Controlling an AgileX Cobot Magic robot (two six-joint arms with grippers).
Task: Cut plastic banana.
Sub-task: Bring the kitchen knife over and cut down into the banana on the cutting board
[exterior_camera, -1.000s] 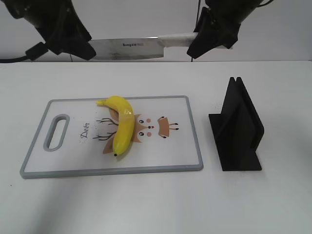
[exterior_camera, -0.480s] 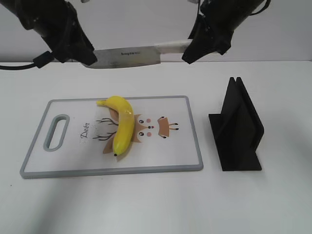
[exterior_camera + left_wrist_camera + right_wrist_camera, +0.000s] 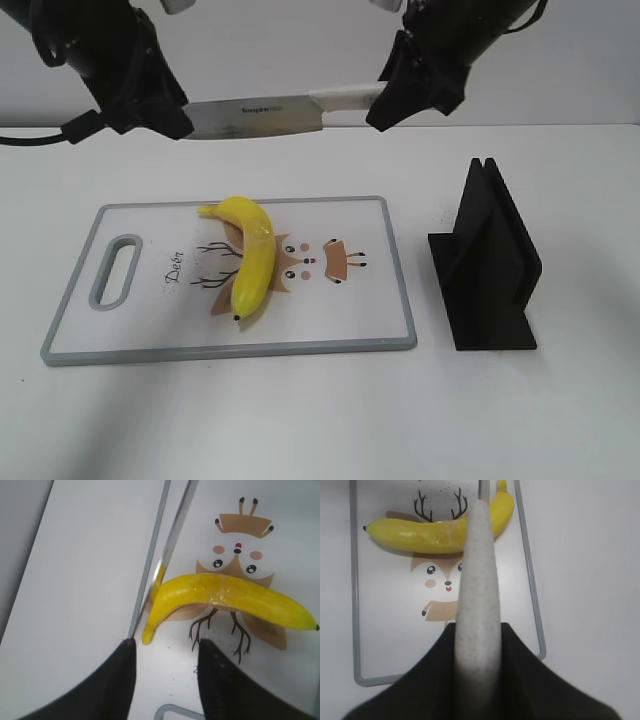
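Observation:
The plastic banana (image 3: 252, 262) lies on the deer-print cutting board (image 3: 385, 270), stem at the far side and dark tip toward me. My right gripper (image 3: 385, 100) is shut on the white handle (image 3: 345, 97) of a knife. It holds the blade (image 3: 255, 114) level in the air above the board's far edge. In the right wrist view the handle (image 3: 478, 595) sits between the jaws (image 3: 479, 630), over the banana (image 3: 435, 532). My left gripper (image 3: 165, 115) hangs open by the blade tip. In the left wrist view (image 3: 167, 645) it is empty above the banana's stem end (image 3: 225, 597).
A black knife stand (image 3: 490, 265) is upright on the white table to the right of the board. The board's grey rim has a handle slot (image 3: 117, 268) at its left end. A black cable (image 3: 30, 132) runs at the far left.
The knife and my right gripper have shifted slightly left and down. My left gripper has drifted a little down near the blade tip. The banana and the board have not moved.

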